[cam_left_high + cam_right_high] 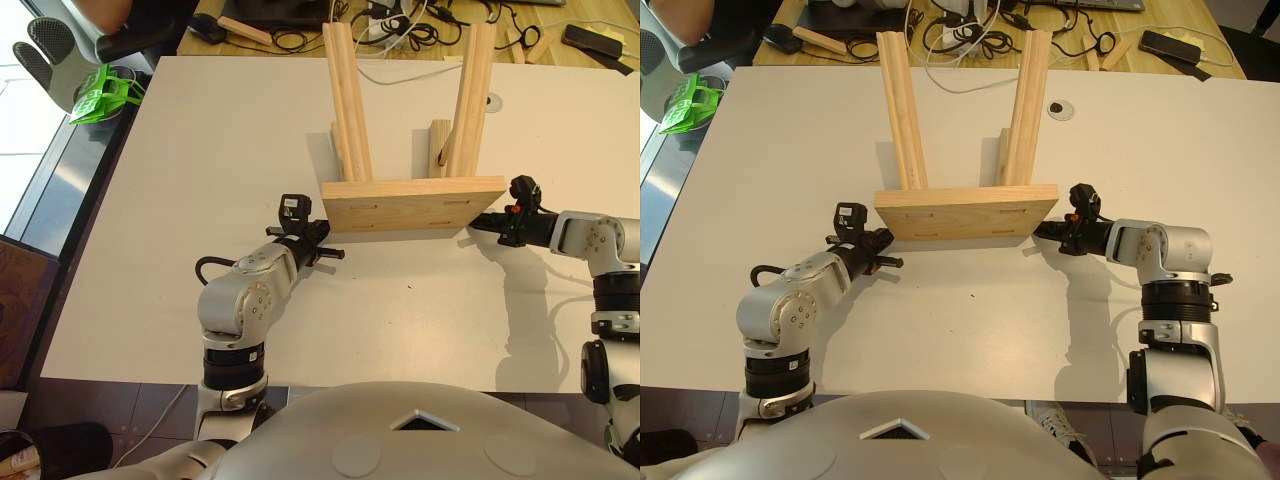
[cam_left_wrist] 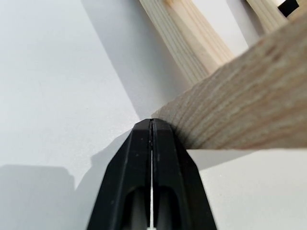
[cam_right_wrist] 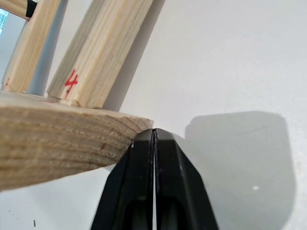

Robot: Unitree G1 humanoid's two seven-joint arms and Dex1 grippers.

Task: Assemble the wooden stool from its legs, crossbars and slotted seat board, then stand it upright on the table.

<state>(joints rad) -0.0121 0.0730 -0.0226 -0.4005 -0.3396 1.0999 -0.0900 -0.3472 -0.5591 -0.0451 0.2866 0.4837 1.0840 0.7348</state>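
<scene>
stool [image 1: 412, 204]: pale wood, on its side | left claw [image 2: 151, 125]: closed, empty, touching stool corner | right claw [image 3: 153, 134]: likewise

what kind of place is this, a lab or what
Likely a robotics lab or workshop: a wooden stool lies on its side on a white table, and the bench behind holds cables and loose wood pieces.

The pale straw-coloured wooden seat board [image 1: 412, 205] shows fine brown grain lines along its edge; the light wooden legs [image 1: 347, 100] are streaked alike. One leg bears a red hand-drawn mark [image 3: 71, 82]. The flat table [image 1: 200, 200] is plain white. The left gripper [image 2: 151, 125] and right gripper [image 3: 153, 134] are matt black. Upper left lies a bright green object [image 1: 103, 95].
</scene>
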